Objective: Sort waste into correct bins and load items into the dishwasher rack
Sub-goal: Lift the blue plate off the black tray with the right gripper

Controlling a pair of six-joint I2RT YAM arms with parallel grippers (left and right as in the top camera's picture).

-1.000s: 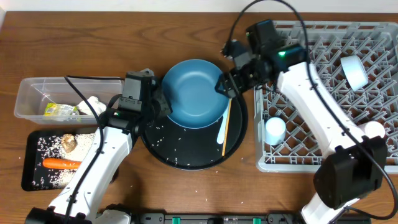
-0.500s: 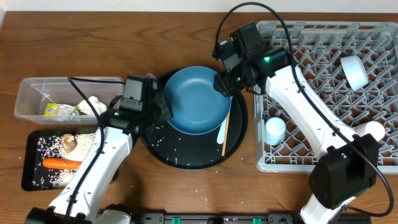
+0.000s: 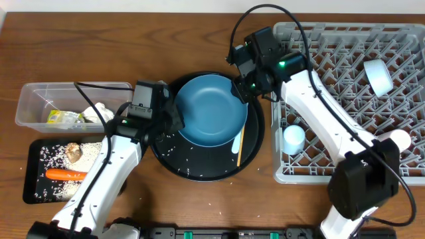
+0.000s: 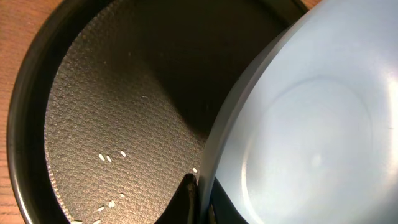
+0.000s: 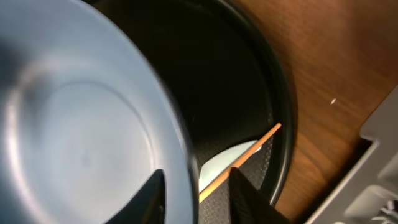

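Observation:
The dark blue plate (image 3: 211,109) is held tilted above the large round black tray (image 3: 199,169). My left gripper (image 3: 174,118) is shut on the plate's left rim, as the left wrist view shows (image 4: 202,190), with the plate (image 4: 311,137) above the tray floor. My right gripper (image 3: 240,89) is closing and straddles the plate's right rim (image 5: 199,193). The white knife (image 3: 236,141) and the wooden chopstick (image 3: 242,136) lie on the round tray under the plate's right edge. The grey dishwasher rack (image 3: 345,66) is at the right.
The rack holds a light-blue cup (image 3: 293,138) and a white bowl (image 3: 378,76). The clear tub (image 3: 33,99) at the left holds the wrapper (image 3: 63,118) and tissue (image 3: 99,111). The shallow black tray (image 3: 33,172) holds the carrot (image 3: 63,174), scraps (image 3: 73,152) and rice.
The plate has shifted slightly down toward the round tray. My right arm has come down slightly, and its jaws are closing on the plate's right rim. My left gripper has kept its hold.

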